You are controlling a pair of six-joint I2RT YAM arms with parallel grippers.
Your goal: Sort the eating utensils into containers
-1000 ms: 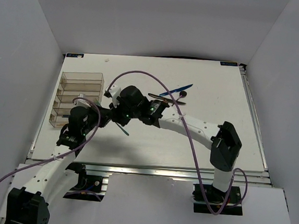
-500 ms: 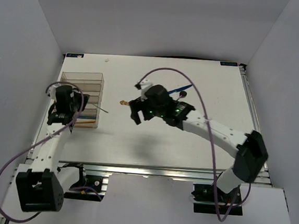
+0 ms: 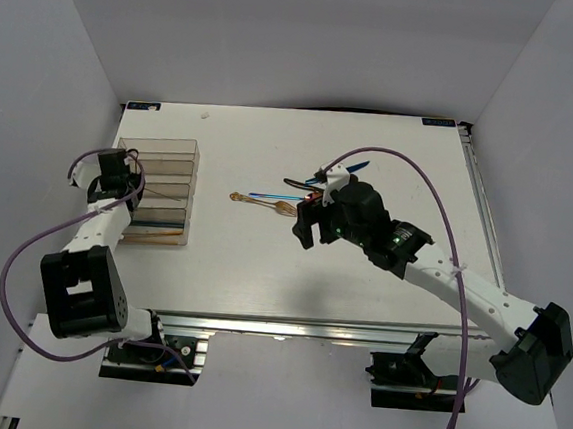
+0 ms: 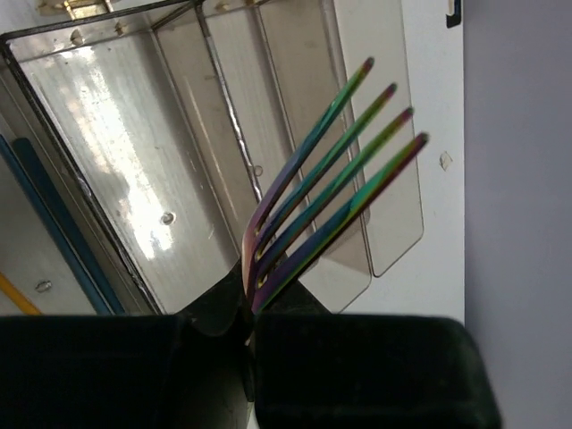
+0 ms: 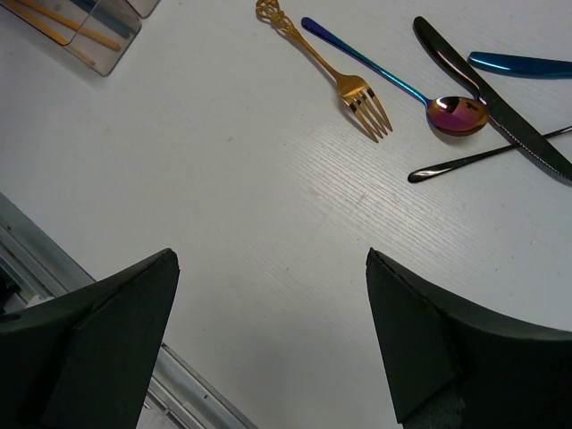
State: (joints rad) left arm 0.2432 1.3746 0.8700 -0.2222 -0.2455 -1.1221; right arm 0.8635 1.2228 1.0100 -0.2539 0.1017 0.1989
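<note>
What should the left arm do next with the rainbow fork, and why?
Probably lower the fork into the organiser and release it: the left gripper is shut on the fork's neck, and the tines hang over bare compartments.

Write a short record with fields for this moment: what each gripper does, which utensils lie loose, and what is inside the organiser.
left gripper: shut on iridescent rainbow metal fork, tines above clear brownish plastic organiser
right gripper: open, empty, above white table, near gold metal fork
loose on table: gold metal fork; iridescent spoon with blue handle; long black knife; blue knife
in organiser: thin orange sticks
</note>
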